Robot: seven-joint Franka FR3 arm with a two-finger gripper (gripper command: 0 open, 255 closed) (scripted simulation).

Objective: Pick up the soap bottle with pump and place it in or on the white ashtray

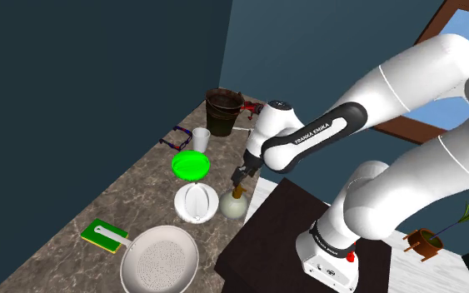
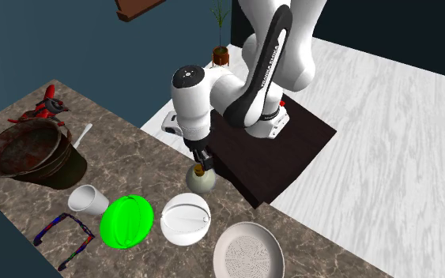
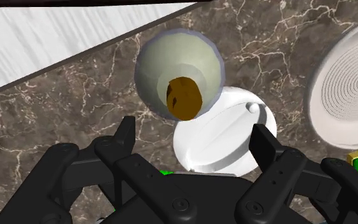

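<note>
Found gripper poised right above soap bottle, black fingers spread apart, clasping nothing. Noted pale, round-bodied bottle with brown pump top standing upright on marble counter, near edge facing stand. Saw white ashtray just beside bottle, between green bowl and white perforated pan.
</note>
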